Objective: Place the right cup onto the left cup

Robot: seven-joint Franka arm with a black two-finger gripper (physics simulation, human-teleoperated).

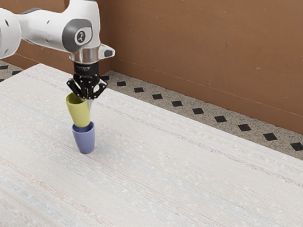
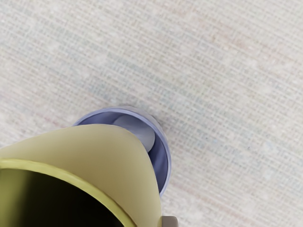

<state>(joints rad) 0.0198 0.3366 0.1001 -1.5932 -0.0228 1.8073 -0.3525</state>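
Exterior view, left to right: the arm (image 1: 43,27) is reaching in over the table (image 1: 197,191). The yellow cup (image 1: 78,112) is leaning, mouth up and toward the exterior view's left, its base overlapping the blue cup's mouth. The gripper (image 1: 90,99) is clamping the yellow cup's wall near the rim. The blue cup (image 1: 84,142) is standing open end up on the table, apparently awaiting insertion. Whether the base is touching or entering it, the views are not making certain. In the wrist view, blue interior is showing beside the yellow wall, so centring is probably needing a check. For good seating, the operator should be levelling the cup, lowering slowly along the blue cup's axis, and keeping the grip until the walls are nesting; pressing while tilted risks tipping the blue cup.
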